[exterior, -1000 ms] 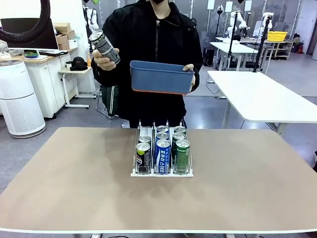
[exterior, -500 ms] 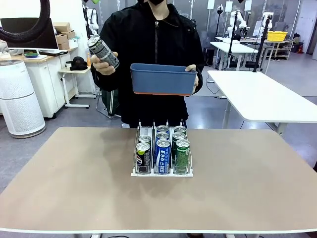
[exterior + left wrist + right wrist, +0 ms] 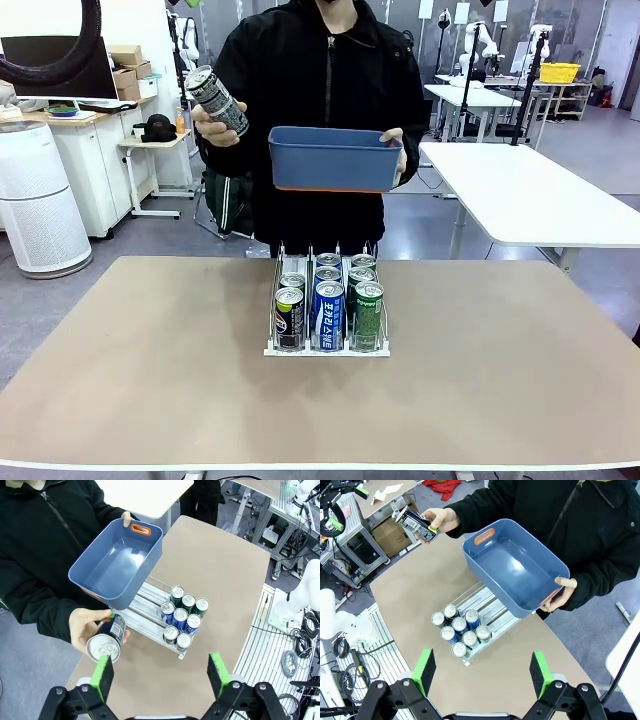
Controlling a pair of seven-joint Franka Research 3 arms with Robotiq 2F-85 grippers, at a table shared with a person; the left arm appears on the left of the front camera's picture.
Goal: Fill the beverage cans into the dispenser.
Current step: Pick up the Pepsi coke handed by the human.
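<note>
The dispenser [image 3: 325, 350] stands mid-table, its three lanes holding several beverage cans: black [image 3: 289, 318] on the left, blue-and-white [image 3: 327, 315] in the middle, green [image 3: 368, 316] on the right. Beyond the table a person grips a dark can [image 3: 217, 101] in one hand and an empty blue bin [image 3: 335, 158] in the other. High above the table, my left gripper [image 3: 161, 676] is open, looking down on the held can [image 3: 106, 642], the bin [image 3: 117, 562] and the dispenser [image 3: 145, 597]. My right gripper [image 3: 482, 672] is likewise open above the dispenser [image 3: 487, 600], the bin [image 3: 515, 567] and the held can [image 3: 415, 524].
The tan table [image 3: 150, 380] is bare around the dispenser. A white table [image 3: 530, 190] stands behind at the right and a white air purifier [image 3: 40, 200] on the floor at the far left.
The person has shifted slightly to the right, carrying the bin and the dark can along. The cans in the dispenser and both grippers stay as they were.
</note>
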